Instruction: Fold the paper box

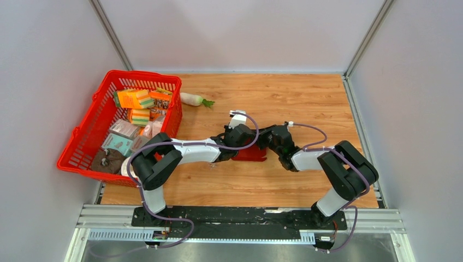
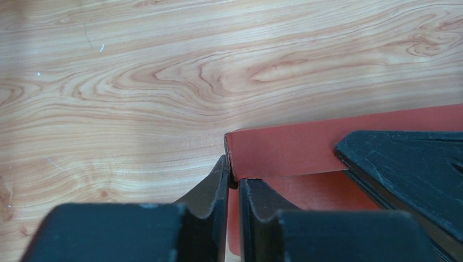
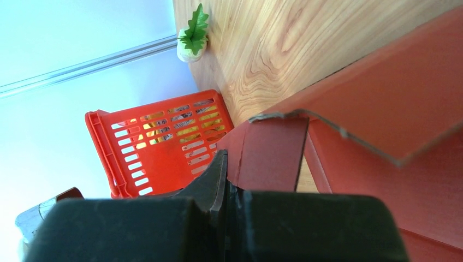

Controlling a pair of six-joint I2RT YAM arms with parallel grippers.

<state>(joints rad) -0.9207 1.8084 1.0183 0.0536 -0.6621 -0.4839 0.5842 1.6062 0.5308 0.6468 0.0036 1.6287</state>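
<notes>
1. Middle of the table point(image 1: 306, 103): the paper box point(image 1: 252, 154) lies between the two grippers, well away from every edge.
2. Left gripper point(image 2: 232, 176): jaws slightly apart, straddling the upright corner of one box wall. No squeeze on the card is visible.
3. Right gripper point(image 3: 232, 170): jaws together, clamped on the corner of a flap. The flap edge beside it looks ragged.
4. Hazard: with only one firm grip, a creased wall may spring back flat, or the box may slide on the smooth wood.
5. Hazard: a hard pull on the clamped flap may tear the thin card.
6. Hazard: the grippers are close together, so a careless move could make them collide.
7. Left edge: a basket point(image 1: 143, 73). Far side: a radish point(image 1: 192, 99). Both are well apart from the box.
</notes>
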